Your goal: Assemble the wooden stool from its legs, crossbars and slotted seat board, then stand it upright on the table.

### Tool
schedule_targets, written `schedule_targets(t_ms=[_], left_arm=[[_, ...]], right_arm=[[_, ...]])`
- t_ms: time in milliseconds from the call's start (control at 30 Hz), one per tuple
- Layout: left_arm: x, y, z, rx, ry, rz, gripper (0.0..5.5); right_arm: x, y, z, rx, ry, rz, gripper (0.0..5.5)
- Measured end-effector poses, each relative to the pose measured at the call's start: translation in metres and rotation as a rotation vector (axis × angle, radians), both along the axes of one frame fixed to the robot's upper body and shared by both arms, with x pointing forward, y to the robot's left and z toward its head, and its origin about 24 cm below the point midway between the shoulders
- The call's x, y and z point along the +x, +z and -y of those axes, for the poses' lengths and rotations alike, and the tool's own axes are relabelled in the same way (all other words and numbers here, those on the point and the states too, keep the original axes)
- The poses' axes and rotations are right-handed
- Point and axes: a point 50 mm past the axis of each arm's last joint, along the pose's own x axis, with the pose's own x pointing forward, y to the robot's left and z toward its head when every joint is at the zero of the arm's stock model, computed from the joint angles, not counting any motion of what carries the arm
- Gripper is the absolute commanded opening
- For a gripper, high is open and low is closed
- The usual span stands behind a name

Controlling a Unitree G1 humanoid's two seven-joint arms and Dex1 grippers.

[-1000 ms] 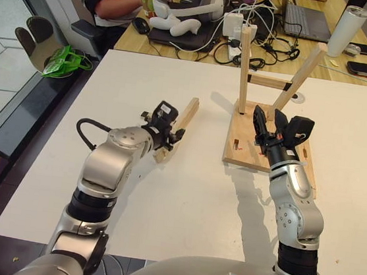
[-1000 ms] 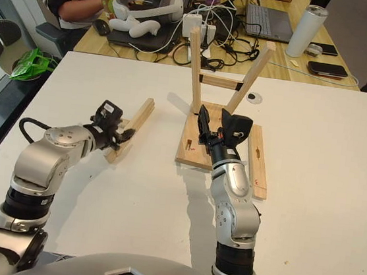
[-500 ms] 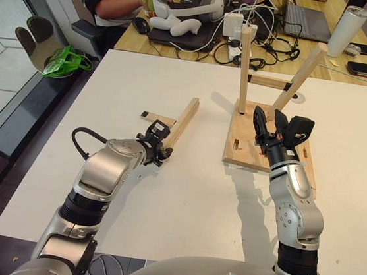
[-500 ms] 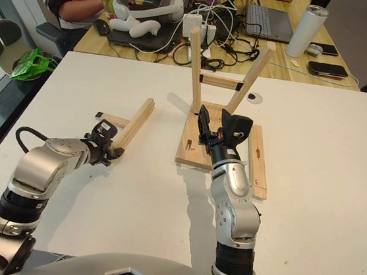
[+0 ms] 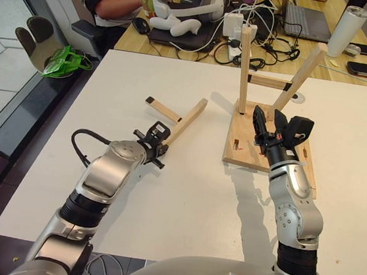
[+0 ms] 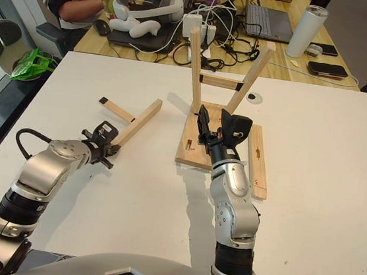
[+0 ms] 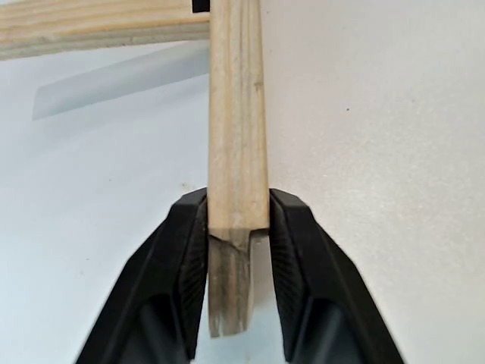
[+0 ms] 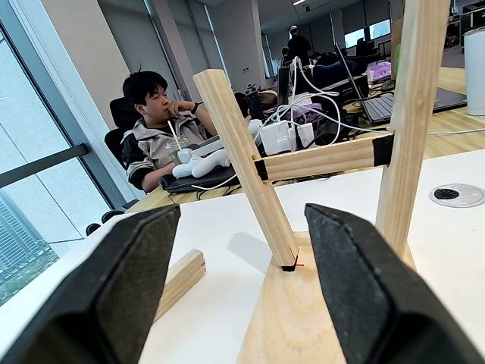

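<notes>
My left gripper (image 5: 157, 143) is shut on the near end of a loose wooden leg (image 5: 187, 119). This leg slants away over the white table, and a short crossbar (image 5: 163, 108) sticks out from it to the left. In the left wrist view the black fingers (image 7: 186, 235) pinch the leg (image 7: 236, 129). The slotted seat board (image 5: 242, 154) lies flat at right. Two legs (image 5: 245, 65) stand in it, joined by a crossbar (image 5: 269, 83). My right gripper (image 5: 268, 115) is held open well above the board, nothing between its fingers (image 8: 129, 280).
Another wooden piece (image 6: 257, 160) lies along the seat board's right edge. A round cable grommet (image 5: 299, 96) sits in the table behind the stool. The desk beyond holds laptops, cables, a headset and a white tumbler (image 5: 345, 30). The table's left edge (image 5: 52, 129) is close to my left arm.
My left gripper drew back to the leg's near end and shut on it. The leg shifted right and away, uncovering its crossbar. The right arm stayed put.
</notes>
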Motion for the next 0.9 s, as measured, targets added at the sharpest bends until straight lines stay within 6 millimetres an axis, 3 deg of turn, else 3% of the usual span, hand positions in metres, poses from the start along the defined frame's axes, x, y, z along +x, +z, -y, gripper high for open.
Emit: schedule_targets(t_ms=[167, 267, 400, 500, 600, 833, 900], left_arm=[[0.018, 0.023, -0.029, 0.181, 0.134, 0.268, 1.03], [0.027, 0.04, -0.036, 0.243, 0.177, 0.436, 1.03], [0.035, 0.073, -0.025, 0.318, 0.149, 0.779, 1.03], [0.034, 0.088, -0.02, 0.418, 0.133, 0.955, 1.03], [0.029, 0.101, 0.001, 0.523, -0.002, 1.147, 1.03], [0.023, 0.101, 0.033, 0.591, -0.154, 1.289, 1.03], [0.022, 0.102, 0.041, 0.593, -0.19, 1.322, 1.03]], right_arm=[[0.001, -0.001, 0.003, -0.002, 0.003, -0.024, 3.06], [0.006, 0.005, 0.002, 0.089, 0.041, -0.054, 3.06], [0.022, 0.035, 0.003, 0.353, 0.2, -0.06, 3.06], [0.028, 0.071, 0.002, 0.606, 0.348, 0.014, 3.06], [0.035, 0.113, 0.008, 0.784, 0.473, 0.083, 3.06], [0.045, 0.121, 0.001, 0.836, 0.496, 0.033, 4.31], [0.049, 0.124, -0.009, 0.857, 0.512, 0.017, 4.36]])
